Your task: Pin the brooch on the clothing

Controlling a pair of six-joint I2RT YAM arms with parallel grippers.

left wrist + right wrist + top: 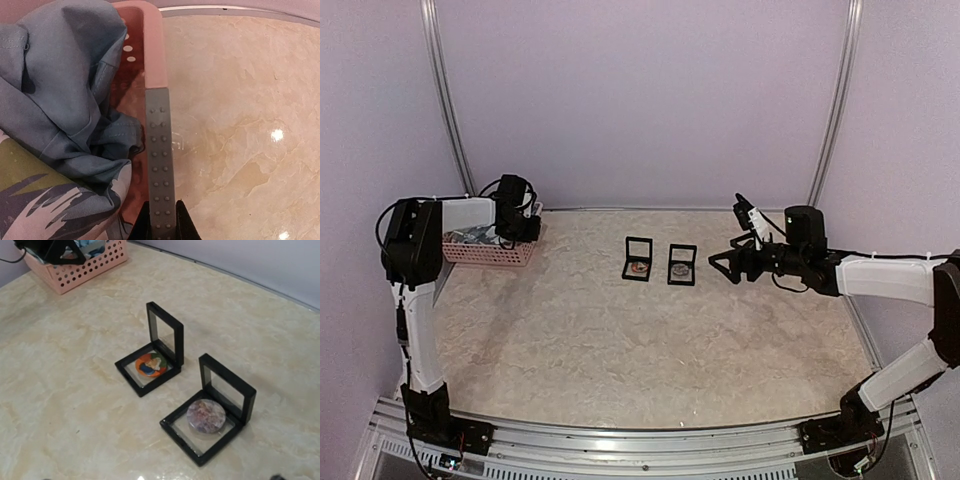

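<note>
- Nearest the arm bases, low in the top view, the marbled table (pixel 620 370) has no shirt laid out on it, so I judge that pinning has not begun.
- At mid-frame stand two black display cases (pixel 150 365), lids up. One holds an orange brooch (pixel 150 364), the other a pale mauve brooch (pixel 206 415). Both lie in their trays.
- Just right of the cases, the right gripper (pixel 724 265) hovers with its fingers spread, holding nothing.
- At upper left, the pink basket (pixel 485 254) holds the clothing (pixel 65 90). It is crumpled light blue cloth with folded seams and a green, dark and white brush-stroke print at the lower left of the left wrist view.
- The left gripper (pixel 158 100) grips the basket's rim, its fingers closed on the studded grey strip beside a fold. I cannot tell whether cloth is nipped.
- Left to do, by my reckoning: lift the shirt out, spread it, fetch a brooch, pin it.
</note>
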